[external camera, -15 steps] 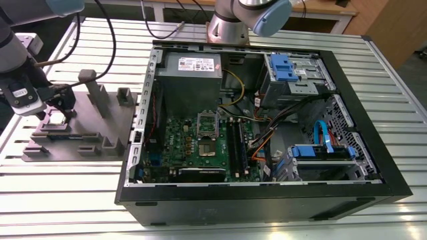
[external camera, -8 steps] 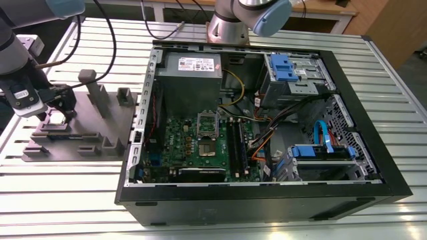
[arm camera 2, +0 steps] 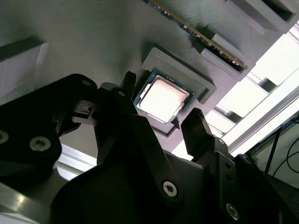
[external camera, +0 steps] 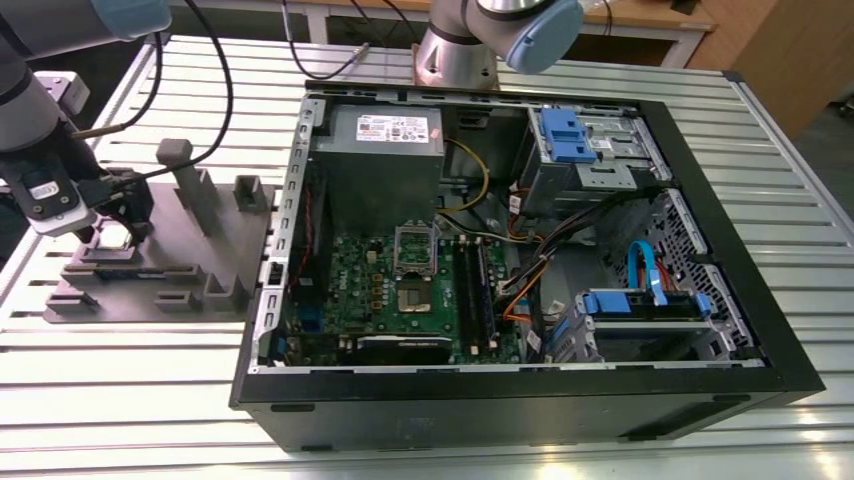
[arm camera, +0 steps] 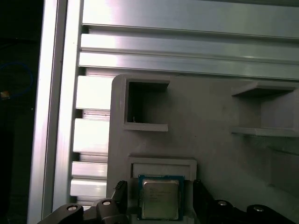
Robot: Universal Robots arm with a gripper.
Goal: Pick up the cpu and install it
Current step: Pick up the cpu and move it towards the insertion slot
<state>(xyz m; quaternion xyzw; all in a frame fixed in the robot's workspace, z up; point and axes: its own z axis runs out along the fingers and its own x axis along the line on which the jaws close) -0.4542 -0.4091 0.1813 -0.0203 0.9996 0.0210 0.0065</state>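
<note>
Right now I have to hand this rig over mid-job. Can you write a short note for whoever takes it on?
Gripper: open, with one finger on each side of the cpu, not closed on it.
Cpu: lying flat in its recess in the grey tray, at the exterior view's left, beside the open computer case.
Done: the gripper is lined up over the cpu.
Left: the cpu is not yet gripped or lifted, and not yet in the motherboard socket inside the case.
</note>
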